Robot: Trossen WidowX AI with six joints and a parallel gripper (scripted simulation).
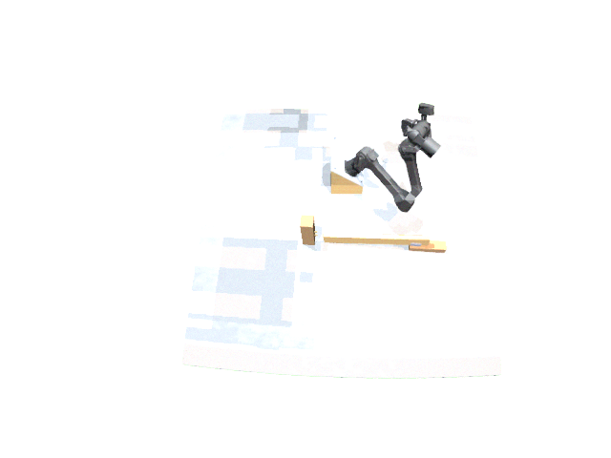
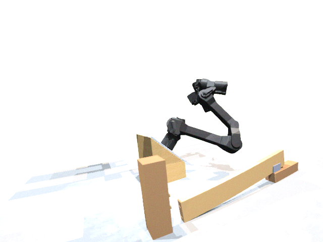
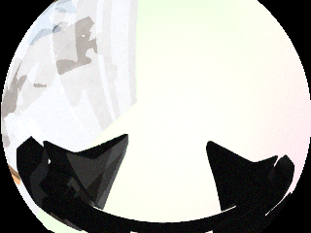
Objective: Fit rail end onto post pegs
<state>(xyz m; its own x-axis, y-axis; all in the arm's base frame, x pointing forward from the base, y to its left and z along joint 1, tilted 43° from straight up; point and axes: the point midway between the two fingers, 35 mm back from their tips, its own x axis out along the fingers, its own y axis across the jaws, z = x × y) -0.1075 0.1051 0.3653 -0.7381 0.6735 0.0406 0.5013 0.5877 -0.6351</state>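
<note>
Top view shows the long wooden bed rail (image 1: 369,240) (image 2: 232,186) lying short of the wooden post (image 1: 307,235) (image 2: 157,197), its near end at the post's three o'clock with a gap left between them. In the exterior view that end is down on the table (image 1: 345,296) (image 2: 104,216), while the rail climbs toward two o'clock, where its far end sits at the pale bracket plate (image 1: 415,244) (image 2: 276,167) on the low footboard block (image 1: 438,245) (image 2: 287,173). Both wooden pegs (image 1: 315,233) (image 2: 169,201) stick out uncovered, and the holes in the rail's end face (image 2: 180,212) are unfilled. So the far-end support is in place, as given at the start; grasping, lifting level, pushing home and letting go are all, I judge, still to do.

The hand (image 1: 434,149) (image 2: 225,87) (image 3: 169,143) is well apart from the rail and raised above the table. Its fingers stand wide apart with nothing between them, as the wrist view shows. From the hand, the middle of the rail lies toward seven o'clock in the top view and about six o'clock, lower down, in the exterior one. Its near end is toward eight o'clock from above
</note>
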